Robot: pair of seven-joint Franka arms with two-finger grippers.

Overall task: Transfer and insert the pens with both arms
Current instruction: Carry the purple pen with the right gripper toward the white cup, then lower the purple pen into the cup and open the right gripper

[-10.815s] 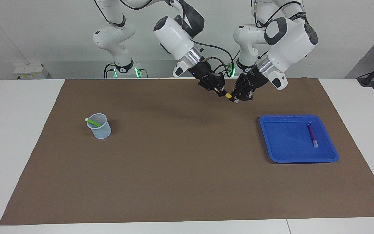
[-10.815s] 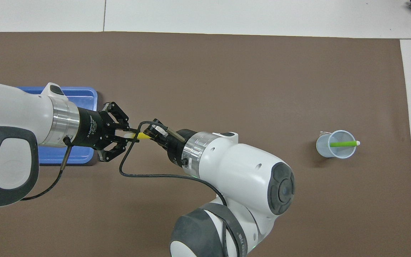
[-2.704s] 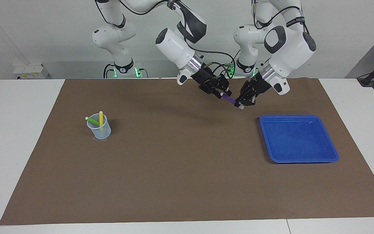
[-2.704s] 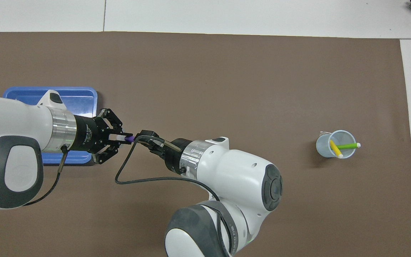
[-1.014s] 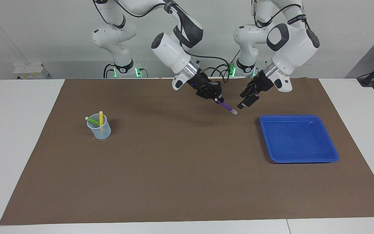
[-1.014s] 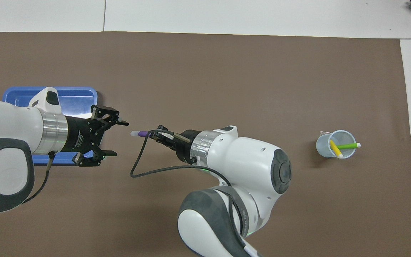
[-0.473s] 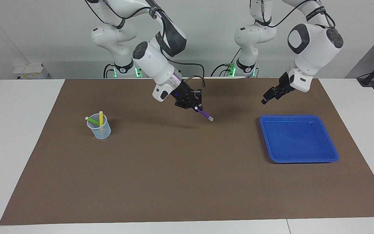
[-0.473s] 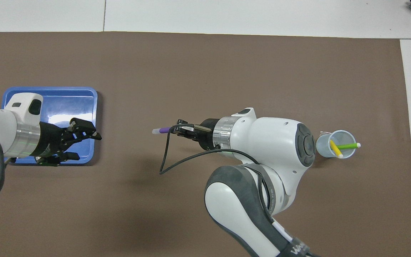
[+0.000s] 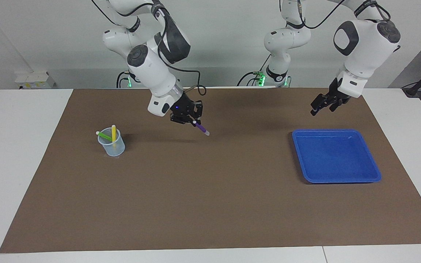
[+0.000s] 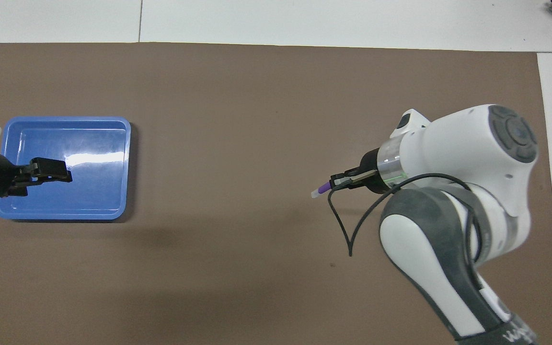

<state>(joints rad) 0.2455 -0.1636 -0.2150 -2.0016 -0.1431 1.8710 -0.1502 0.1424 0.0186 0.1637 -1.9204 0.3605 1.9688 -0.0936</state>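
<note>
Right gripper (image 9: 194,123) is clenched on the purple pen (image 9: 202,129), up in the air over the brown mat (image 9: 210,204). It grips the pen at one end; the rest of the shaft slants down and out from the fingertips, whitish end lowest and clear of the mat. In the overhead view the same gripper (image 10: 340,182) shows the pen (image 10: 320,189) poking out toward the left arm's end of the table.

Left gripper (image 9: 321,105) is released, fingers spread wide, nothing between them. It hangs in the air over the blue tray, toward the left arm's end. From overhead it (image 10: 41,172) covers part of the blue tray (image 10: 113,143), but the facing view shows it well above the tray and touching nothing.

Blue tray (image 9: 336,177) sits on the mat toward the left arm's end of the table.

Clear cup (image 9: 112,145) stands on the mat toward the right arm's end. The green pen (image 9: 104,136) leans in it, whitish tip over the rim; the yellow pen (image 9: 113,133) stands in it nearly upright. In the overhead view the right arm hides the cup.
</note>
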